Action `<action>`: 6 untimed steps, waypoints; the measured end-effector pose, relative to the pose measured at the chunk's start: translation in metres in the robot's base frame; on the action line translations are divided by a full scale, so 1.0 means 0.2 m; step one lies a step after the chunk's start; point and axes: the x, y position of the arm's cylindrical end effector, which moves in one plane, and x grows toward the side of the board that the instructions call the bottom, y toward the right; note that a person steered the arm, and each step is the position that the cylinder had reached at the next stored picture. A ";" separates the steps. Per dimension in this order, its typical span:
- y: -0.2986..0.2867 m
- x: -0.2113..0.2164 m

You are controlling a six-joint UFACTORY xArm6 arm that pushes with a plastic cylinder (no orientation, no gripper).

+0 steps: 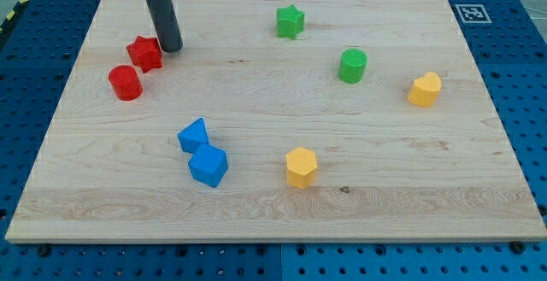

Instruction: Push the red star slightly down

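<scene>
Camera view: my tip (172,47) beside red star (145,54), right-far side; approach step.
No jaws fitted, nothing held; next needs tip behind star, push toward near edge, avoiding red cylinder (125,83).

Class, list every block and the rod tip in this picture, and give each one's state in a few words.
My tip: at red star's upper right.
Red star: close to red cylinder.
Red cylinder: upright.
Green star: alone.
Green cylinder: upright.
Two blue blocks: touching.
Yellow blocks: apart.

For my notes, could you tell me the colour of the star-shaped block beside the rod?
Red star, camera view.
</scene>
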 end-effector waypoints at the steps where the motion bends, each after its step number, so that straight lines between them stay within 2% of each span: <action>1: -0.08 0.01; 4: -0.12 0.10; 6: -0.19 -0.13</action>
